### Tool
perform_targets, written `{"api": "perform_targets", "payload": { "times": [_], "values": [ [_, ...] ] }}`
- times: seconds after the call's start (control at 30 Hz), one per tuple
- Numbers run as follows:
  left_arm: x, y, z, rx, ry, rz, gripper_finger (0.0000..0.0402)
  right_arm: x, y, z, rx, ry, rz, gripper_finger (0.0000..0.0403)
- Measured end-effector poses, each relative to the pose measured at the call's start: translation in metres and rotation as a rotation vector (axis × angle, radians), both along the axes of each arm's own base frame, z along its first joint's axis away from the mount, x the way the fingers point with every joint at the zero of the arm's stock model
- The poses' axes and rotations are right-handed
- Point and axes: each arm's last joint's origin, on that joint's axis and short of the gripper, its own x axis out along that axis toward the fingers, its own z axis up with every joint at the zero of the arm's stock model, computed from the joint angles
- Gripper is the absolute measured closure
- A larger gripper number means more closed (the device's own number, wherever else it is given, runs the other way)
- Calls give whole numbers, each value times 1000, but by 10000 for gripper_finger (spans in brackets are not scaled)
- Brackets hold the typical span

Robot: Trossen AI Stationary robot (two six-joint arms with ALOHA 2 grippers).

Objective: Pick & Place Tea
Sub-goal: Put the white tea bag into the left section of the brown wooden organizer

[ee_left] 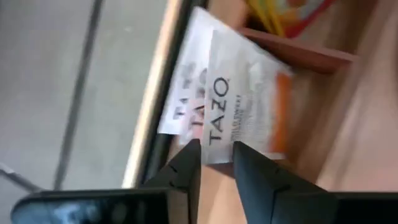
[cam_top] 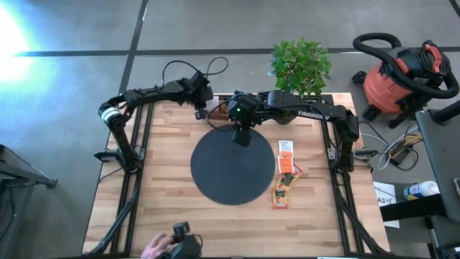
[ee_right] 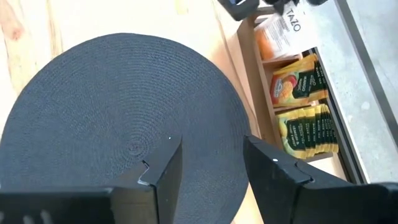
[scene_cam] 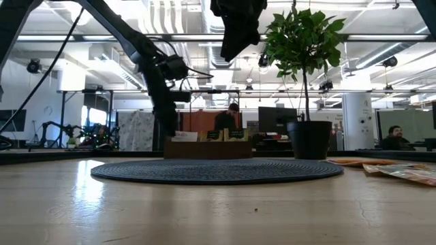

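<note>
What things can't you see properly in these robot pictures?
- Left gripper: left wrist view shows its fingers at a white tea packet, but blur hides whether they pinch it.
- Wooden box: right wrist view cuts it off at the edge.
- Packets on the table: high view, print too small to read.

In the left wrist view the white sachet (ee_left: 239, 99) just ahead of the left pincer (ee_left: 216, 163) is blurred; only "TAZO" reads, its small print does not. The wooden box (ee_left: 311, 56) beyond it is cut off by the edge.
</note>
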Motion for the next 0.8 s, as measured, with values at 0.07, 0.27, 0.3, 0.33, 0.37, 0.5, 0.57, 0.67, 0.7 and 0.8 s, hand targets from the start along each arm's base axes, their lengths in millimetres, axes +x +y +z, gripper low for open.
{"api": "perform_targets", "payload": {
  "times": [0.07,0.27,0.3,0.33,0.37,0.5,0.57,0.67,0.7,0.8],
  "values": [
    [0,1,7,39,-18,12,308,0,0,0,0,-1,0,236],
    [-6,-6,42,133,-138,40,305,0,0,0,-4,3,10,236],
    [-7,-10,49,133,-172,62,305,0,0,0,-6,7,17,236],
    [-8,-14,56,127,-215,85,305,-1,1,0,-7,14,22,236],
    [-9,-18,63,104,-268,97,305,-3,1,0,-7,26,26,236],
    [-6,-46,77,-173,-503,-40,305,-11,3,-7,10,110,26,236],
    [-1,-66,77,-322,-595,-185,305,-16,3,-16,32,173,12,236],
    [8,-98,68,-395,-642,-288,305,-22,7,-34,101,250,-14,237],
    [11,-108,61,-392,-632,-304,305,-25,10,-39,130,264,-26,237],
    [19,-138,42,-354,-599,-366,305,-34,19,-57,185,321,-76,241]
  ]
}}
